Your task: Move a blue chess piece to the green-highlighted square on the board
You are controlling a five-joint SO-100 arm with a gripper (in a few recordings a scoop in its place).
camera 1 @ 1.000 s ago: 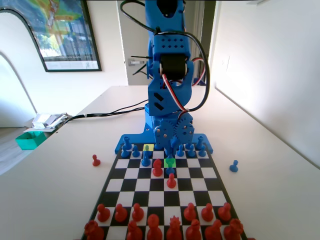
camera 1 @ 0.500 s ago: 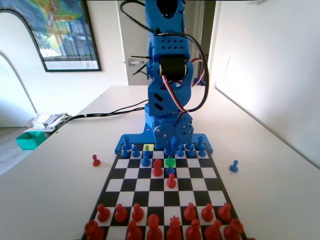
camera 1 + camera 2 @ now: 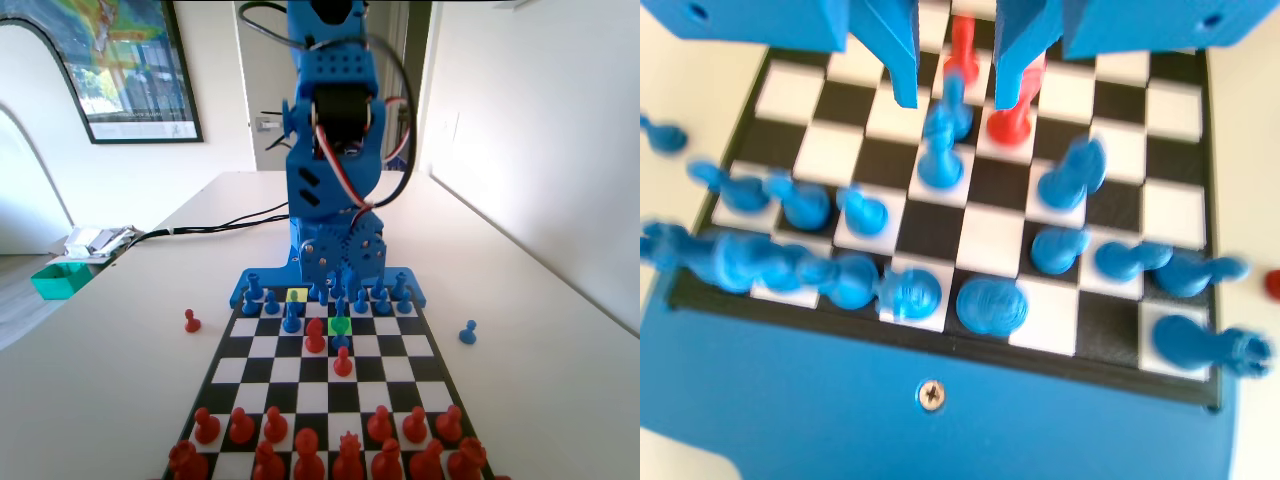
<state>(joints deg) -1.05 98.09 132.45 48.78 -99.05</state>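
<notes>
A slim blue chess piece (image 3: 340, 312) stands upright on the green-highlighted square (image 3: 332, 328) in the board's third row from the arm. In the wrist view this same blue chess piece (image 3: 938, 160) stands free just below the jaw tips. My gripper (image 3: 958, 100) is open, its jaws hanging apart above the board (image 3: 990, 235), and a second blue piece (image 3: 945, 112) stands in the gap between them, further out. Seen from the fixed view, my gripper (image 3: 340, 293) hangs low over the blue back rows. The wrist view is blurred by motion.
Blue pieces fill the two rows nearest the arm. Two red pieces (image 3: 315, 335) (image 3: 343, 362) stand close to the green square, and red rows fill the near end. A paler yellow-green square (image 3: 297, 295) lies back left. A loose blue pawn (image 3: 467, 332) and a red pawn (image 3: 192, 321) lie off the board.
The arm's upper part has swung left and tilted, and the wrist view is smeared by motion. The blue piece on the green square has not moved.
</notes>
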